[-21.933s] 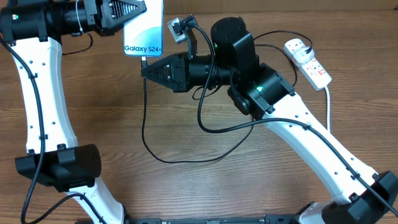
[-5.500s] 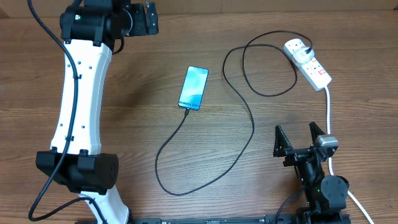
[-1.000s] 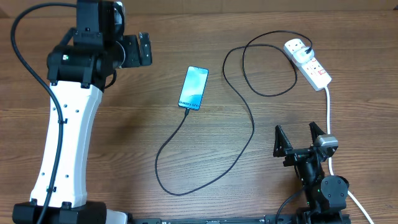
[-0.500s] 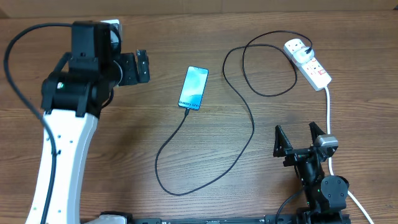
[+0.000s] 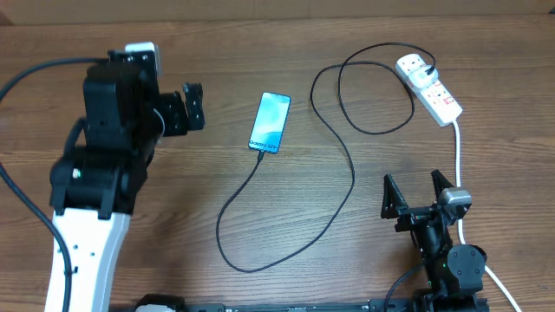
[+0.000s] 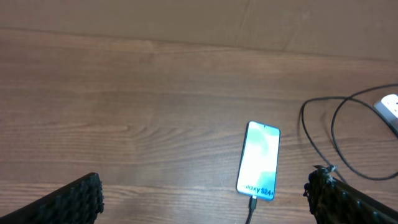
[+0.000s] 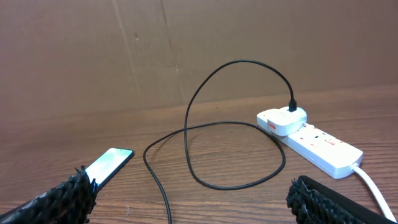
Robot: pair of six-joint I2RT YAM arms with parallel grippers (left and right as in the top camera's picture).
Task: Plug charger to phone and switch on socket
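Now left end effector wide open, empty, beside phone; right end effector parked, open, empty

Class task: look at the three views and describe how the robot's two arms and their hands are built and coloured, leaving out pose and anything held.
The left arm has white link shells with small dark screw dots, bulky black joint housings and a loose black cable. Its left hand is black with a white camera block behind it. The right arm shows black, with a small green light and a grey camera block. The right hand has two black pointed fingers with knobbly textured pads.
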